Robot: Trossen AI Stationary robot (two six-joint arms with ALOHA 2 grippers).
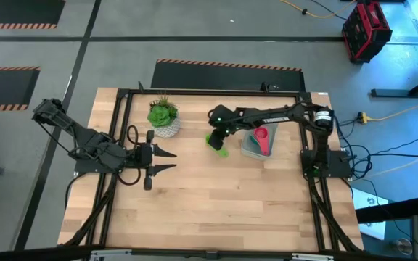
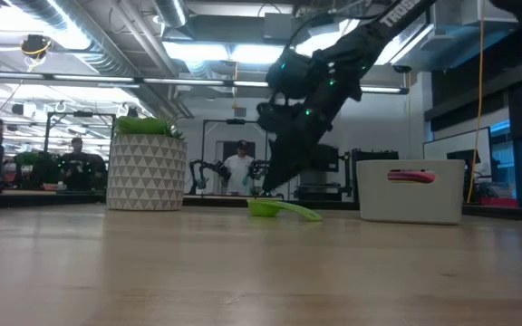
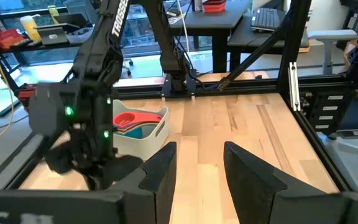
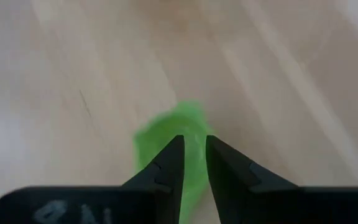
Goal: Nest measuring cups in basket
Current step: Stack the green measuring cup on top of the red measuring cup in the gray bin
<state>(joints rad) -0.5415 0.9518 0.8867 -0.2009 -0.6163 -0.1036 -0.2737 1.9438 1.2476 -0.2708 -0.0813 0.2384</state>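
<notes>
Green measuring cup point(image 4: 178, 140) lies on the table point(image 1: 216, 210), just left of the basket point(image 1: 251, 150) with nested cups; right gripper point(image 4: 192, 163) poised above, fingers slightly parted, empty; light, stiff, slick plastic, best pinched at the rim; left gripper point(image 1: 167, 160) waits spread.

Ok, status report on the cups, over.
Right gripper over green cup, fingers narrow, not gripping. Left gripper waits open. Red cup in basket. Nothing in the way.
</notes>
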